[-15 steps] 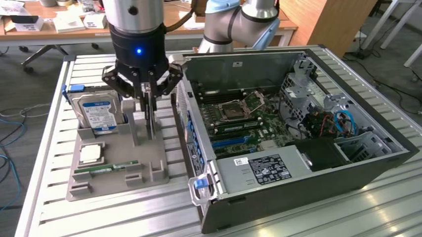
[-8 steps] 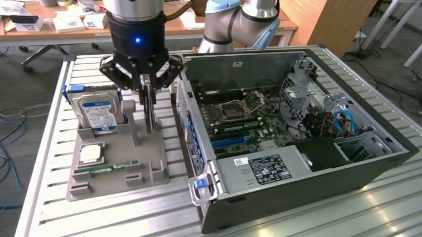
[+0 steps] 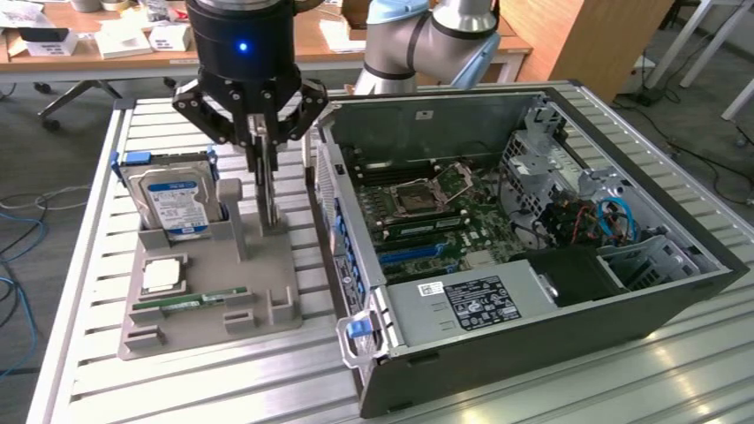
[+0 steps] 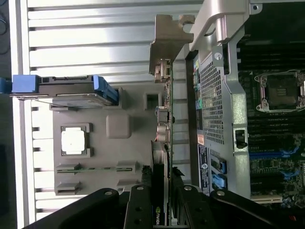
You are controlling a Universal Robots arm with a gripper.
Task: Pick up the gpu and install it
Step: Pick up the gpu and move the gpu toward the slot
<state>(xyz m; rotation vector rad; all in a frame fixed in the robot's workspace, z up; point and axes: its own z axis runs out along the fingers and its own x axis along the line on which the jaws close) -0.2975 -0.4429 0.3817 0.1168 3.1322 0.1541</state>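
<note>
My hand (image 4: 160,181) clamps the upper edge of the gpu (image 4: 161,138), upright in the grey holder (image 4: 128,157) beside the open case (image 4: 212,95): thin, stiff, light yet fragile, I judge, best held by its edges.

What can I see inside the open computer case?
A green motherboard with a processor socket, a grey power supply and blue cables. What lies beneath the power supply is covered.
</note>
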